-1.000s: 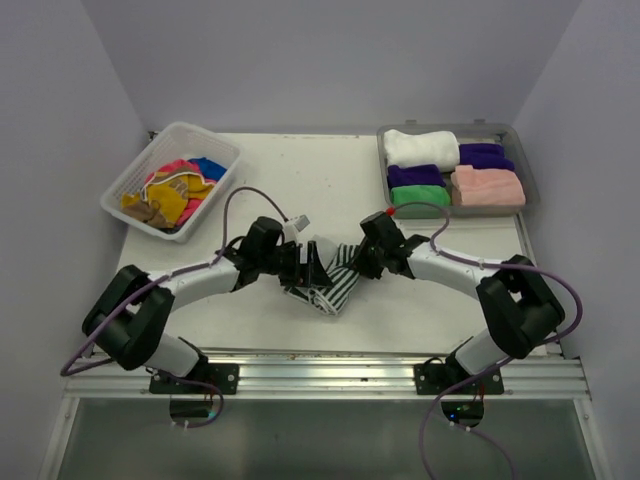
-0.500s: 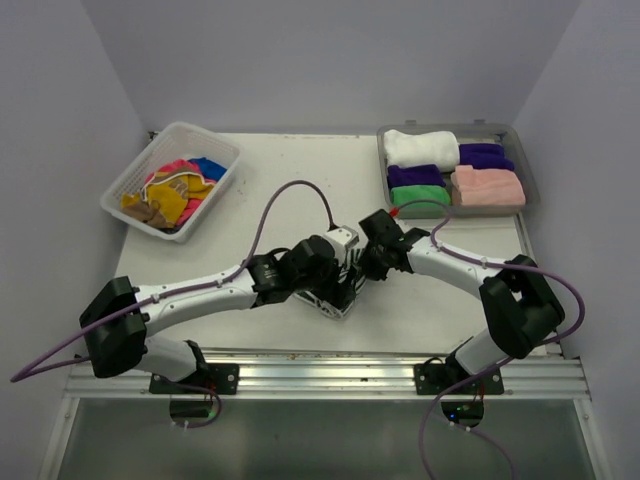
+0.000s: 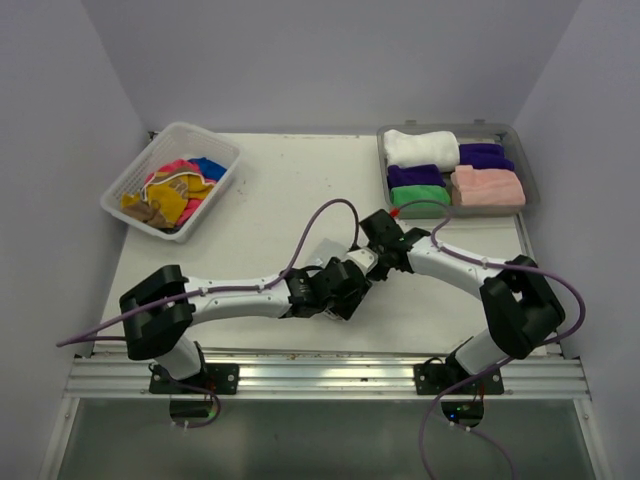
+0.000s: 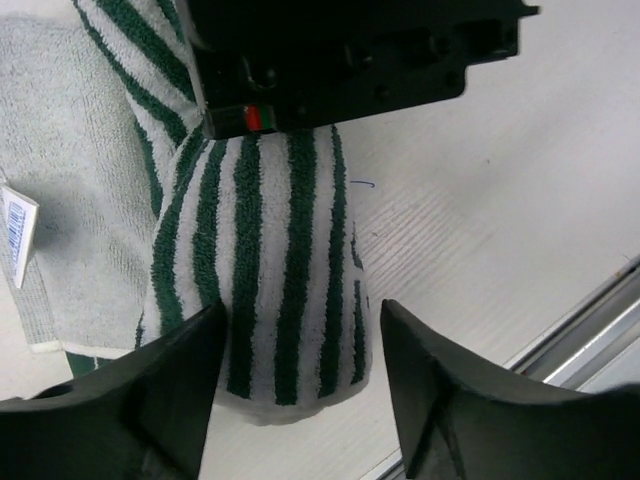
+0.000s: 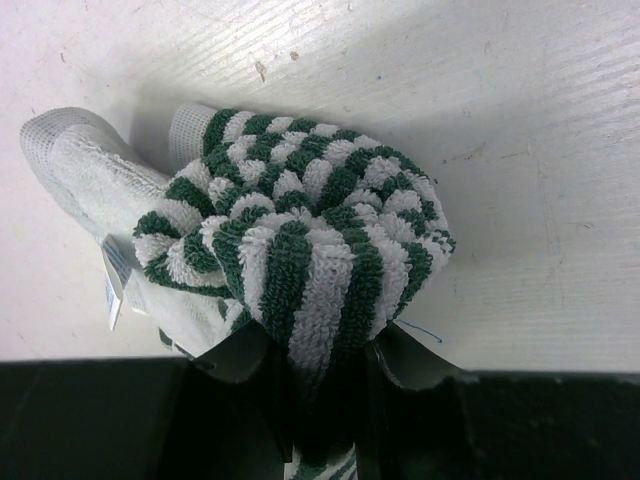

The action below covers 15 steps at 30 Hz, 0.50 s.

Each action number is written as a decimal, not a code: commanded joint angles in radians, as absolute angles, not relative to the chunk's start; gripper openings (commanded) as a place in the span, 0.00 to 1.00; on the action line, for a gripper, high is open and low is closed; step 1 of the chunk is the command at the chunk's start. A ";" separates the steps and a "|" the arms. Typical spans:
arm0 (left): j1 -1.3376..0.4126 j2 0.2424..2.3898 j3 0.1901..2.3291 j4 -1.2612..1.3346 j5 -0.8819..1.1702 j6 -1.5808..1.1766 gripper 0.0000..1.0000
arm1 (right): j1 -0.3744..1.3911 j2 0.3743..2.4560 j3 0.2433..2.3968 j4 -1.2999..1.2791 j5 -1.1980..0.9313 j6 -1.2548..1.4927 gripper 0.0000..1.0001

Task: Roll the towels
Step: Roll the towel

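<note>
A green-and-white striped towel (image 4: 270, 250) lies as a rolled bundle on the white table near its front edge. My left gripper (image 4: 300, 303) is open, one finger on each side of the roll's near end. My right gripper (image 5: 320, 350) is shut on the other end of the striped towel (image 5: 300, 220), pinching its folds. A white label (image 5: 115, 285) hangs from the towel's loose plain side. In the top view the left gripper (image 3: 345, 290) and right gripper (image 3: 372, 262) meet over the towel and hide most of it.
A white lattice basket (image 3: 125, 190) at back left holds loose towels (image 3: 175, 190) in yellow, pink and blue. A grey tray (image 3: 527, 185) at back right holds rolled white, purple, green and pink towels (image 3: 488, 187). The metal front rail (image 3: 330, 370) is close in front of the roll.
My left arm swung right and its gripper went from the towel's left side to around the roll's front end. The striped towel is still a compact roll. The right gripper barely moved.
</note>
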State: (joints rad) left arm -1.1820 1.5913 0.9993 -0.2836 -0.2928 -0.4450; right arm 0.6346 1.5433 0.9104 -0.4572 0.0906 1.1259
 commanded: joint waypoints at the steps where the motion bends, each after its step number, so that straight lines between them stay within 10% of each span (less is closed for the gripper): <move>1: -1.181 1.634 1.037 -0.258 -0.342 -0.452 0.61 | 0.635 1.502 0.919 -0.520 0.124 1.137 0.11; 8: -1.054 1.594 0.957 -0.169 -0.062 -0.503 0.04 | 0.634 1.407 0.870 -0.471 0.126 1.111 0.61; 15: -0.864 1.503 0.792 0.003 0.274 -0.597 0.00 | 0.626 1.306 0.848 -0.440 0.129 1.095 0.79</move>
